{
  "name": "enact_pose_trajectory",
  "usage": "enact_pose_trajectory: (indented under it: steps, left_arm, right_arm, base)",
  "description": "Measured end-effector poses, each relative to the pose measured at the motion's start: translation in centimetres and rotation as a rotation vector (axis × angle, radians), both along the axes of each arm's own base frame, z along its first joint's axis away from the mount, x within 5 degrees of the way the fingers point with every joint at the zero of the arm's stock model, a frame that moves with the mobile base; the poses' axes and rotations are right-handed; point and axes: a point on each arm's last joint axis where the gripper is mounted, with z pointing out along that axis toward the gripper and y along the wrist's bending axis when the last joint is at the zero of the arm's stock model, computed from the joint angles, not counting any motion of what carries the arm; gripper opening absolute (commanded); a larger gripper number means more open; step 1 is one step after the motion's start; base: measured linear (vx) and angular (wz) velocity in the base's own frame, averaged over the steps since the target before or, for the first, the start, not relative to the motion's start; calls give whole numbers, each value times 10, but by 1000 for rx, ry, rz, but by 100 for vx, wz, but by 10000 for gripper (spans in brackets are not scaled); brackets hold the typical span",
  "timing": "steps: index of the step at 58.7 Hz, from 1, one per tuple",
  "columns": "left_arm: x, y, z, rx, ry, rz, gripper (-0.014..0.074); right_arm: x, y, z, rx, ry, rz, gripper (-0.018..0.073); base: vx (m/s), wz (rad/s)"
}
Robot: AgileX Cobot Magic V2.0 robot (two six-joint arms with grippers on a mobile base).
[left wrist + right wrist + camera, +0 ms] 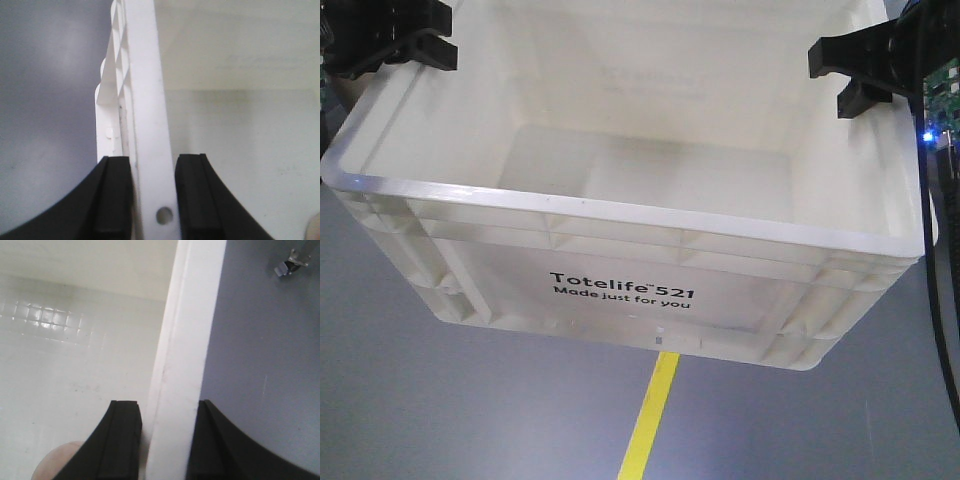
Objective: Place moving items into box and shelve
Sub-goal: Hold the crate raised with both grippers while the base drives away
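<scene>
box [620, 255] above grey floor [430, 400]; yellow line [655, 420]

Black print on the white box's [620, 270] front wall reads "Totelife 521" above "Made just for you".

Your left claw [152, 200] has no spare room between its fingers, because the side wall of the box [147, 90] fills that gap. Outward of it lies open grey floor [45, 100]; inward is open box bottom. The right claw [167, 440] is filled by the opposite wall in the same way. Low down and just inward of its inner finger sits the pink toy [55, 462]. Outward is open floor, with a small metal piece [292, 262] lying well ahead.
</scene>
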Motion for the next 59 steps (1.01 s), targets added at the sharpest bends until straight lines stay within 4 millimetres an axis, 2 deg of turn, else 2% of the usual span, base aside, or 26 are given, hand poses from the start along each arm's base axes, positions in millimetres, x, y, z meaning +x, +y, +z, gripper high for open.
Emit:
enact_pose_trajectory:
  steps: [29, 59]
  left_arm:
    - [0, 0, 0, 0, 0, 0, 0]
    - [0, 0, 0, 0, -1, 0, 0]
  right_arm:
    - [0, 0, -1, -2, 7, -1, -4]
    - [0, 0, -1, -1, 7, 0, -4]
  base:
    - [57, 14]
    - [60, -6]
